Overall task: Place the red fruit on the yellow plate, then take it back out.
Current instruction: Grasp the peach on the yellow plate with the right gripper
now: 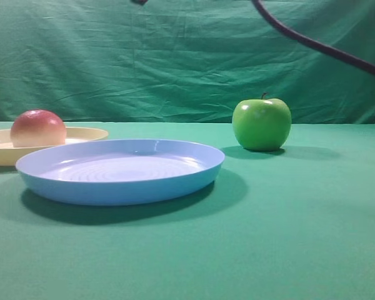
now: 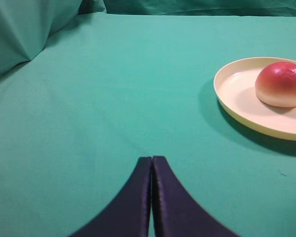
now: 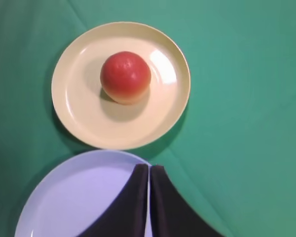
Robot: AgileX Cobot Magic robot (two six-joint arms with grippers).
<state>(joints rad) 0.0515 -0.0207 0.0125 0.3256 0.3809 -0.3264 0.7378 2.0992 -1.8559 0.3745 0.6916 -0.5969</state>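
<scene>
The red fruit (image 1: 37, 128) (image 2: 280, 84) (image 3: 125, 77) rests on the yellow plate (image 1: 87, 133) (image 2: 237, 94) (image 3: 74, 108), slightly off its middle. My right gripper (image 3: 149, 167) hovers high above the near edge of the blue plate, well short of the fruit. Its fingers stand together with only a hairline slit and hold nothing. My left gripper (image 2: 152, 159) is shut and empty over bare cloth, left of the yellow plate. Neither gripper shows in the exterior high view.
A light blue plate (image 1: 119, 181) (image 3: 79, 197) lies in front of the yellow plate, nearly touching it. A green apple (image 1: 261, 124) stands to the right. A dark cable (image 1: 312, 44) hangs across the top right. Green cloth covers table and backdrop.
</scene>
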